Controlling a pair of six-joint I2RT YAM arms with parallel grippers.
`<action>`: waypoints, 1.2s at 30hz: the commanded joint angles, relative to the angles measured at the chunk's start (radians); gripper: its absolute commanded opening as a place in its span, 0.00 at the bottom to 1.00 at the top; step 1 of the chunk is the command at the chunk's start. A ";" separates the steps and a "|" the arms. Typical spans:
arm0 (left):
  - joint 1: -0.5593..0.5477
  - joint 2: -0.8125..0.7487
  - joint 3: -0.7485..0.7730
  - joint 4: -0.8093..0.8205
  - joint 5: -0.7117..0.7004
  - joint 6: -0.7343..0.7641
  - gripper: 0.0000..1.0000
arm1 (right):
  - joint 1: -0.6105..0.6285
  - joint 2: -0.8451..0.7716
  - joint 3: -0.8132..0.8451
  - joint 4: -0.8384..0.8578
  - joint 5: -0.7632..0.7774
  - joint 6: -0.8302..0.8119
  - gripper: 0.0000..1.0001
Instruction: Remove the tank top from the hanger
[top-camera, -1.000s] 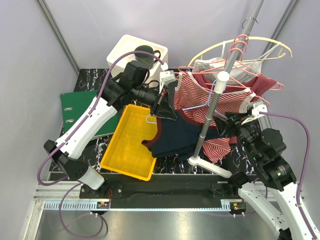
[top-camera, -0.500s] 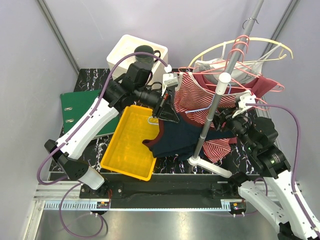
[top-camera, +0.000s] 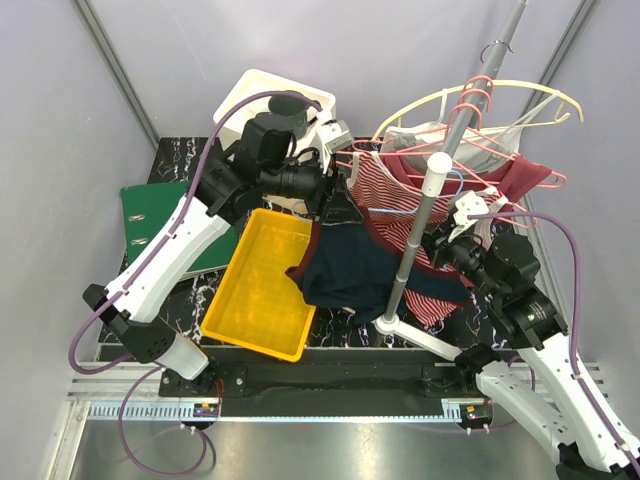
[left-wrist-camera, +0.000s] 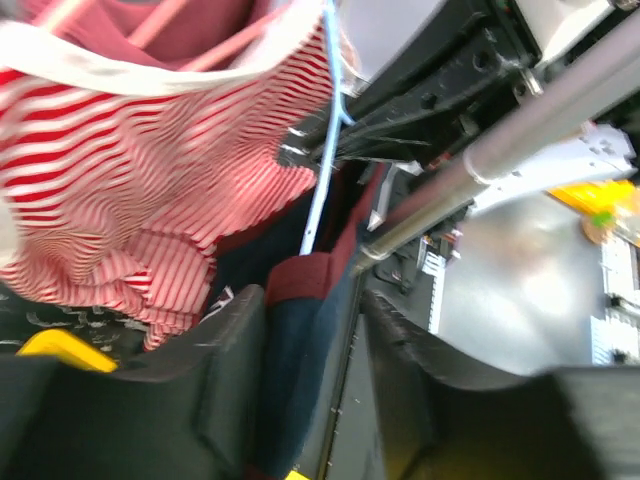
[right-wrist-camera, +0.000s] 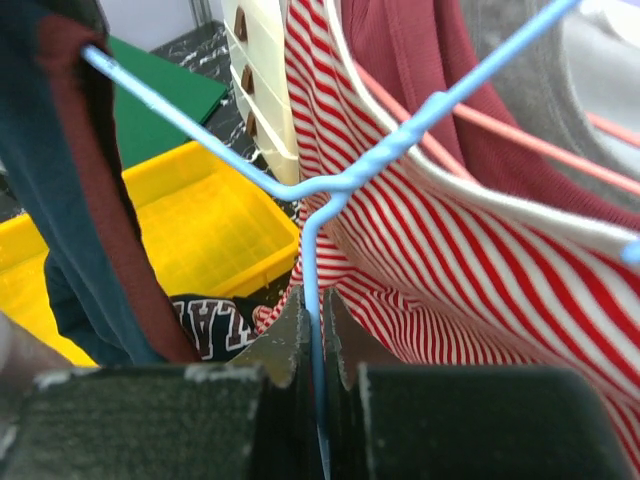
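Tank top: the navy tank top (top-camera: 350, 275) with maroon trim hangs low behind the stand's pole and sags onto the table (top-camera: 175, 150). It lies between the yellow tray (top-camera: 255, 290) and the stand's foot, with its left edge lapping the tray's right rim.
Tank top, wrist views: a navy and maroon strip runs down the left of the right wrist view. In the left wrist view, navy cloth lies in the gap between the left fingers (left-wrist-camera: 205, 350).
Hanger: the blue wire hanger (right-wrist-camera: 340, 185) crosses in front of the red-striped top (top-camera: 385, 185), beside the tank top's upper edge.
Right gripper: the right gripper (right-wrist-camera: 314, 325) is pinched tight on the hanger's vertical blue wire.
Right arm pose: it rises from its base at the lower right, and the wrist tilts up and left toward the pole (top-camera: 425, 215).
Left gripper: the left gripper (left-wrist-camera: 315, 340) has its jaws spread. The navy cloth passes between them and is not clamped.
Left arm pose: the white link slants up and right from the lower-left base. The dark forearm reaches right over the tray's far edge to the garments.
Rack: pink hangers (top-camera: 480, 100) and a cream hoop (top-camera: 520, 90) crowd the top of the pole.
Surroundings: a green binder (top-camera: 160, 215) lies left of the tray, and a white bin (top-camera: 250, 100) stands behind the left arm.
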 joint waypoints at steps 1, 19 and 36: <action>-0.025 -0.097 0.026 -0.007 -0.133 -0.062 0.55 | -0.005 -0.016 0.021 0.221 0.110 0.100 0.00; -0.025 -0.463 -0.307 0.346 -0.408 -0.177 0.77 | -0.005 -0.031 0.025 0.230 0.060 0.071 0.00; -0.287 -0.438 -0.418 0.450 -0.894 -0.099 0.61 | -0.005 -0.028 0.008 0.221 0.045 0.089 0.00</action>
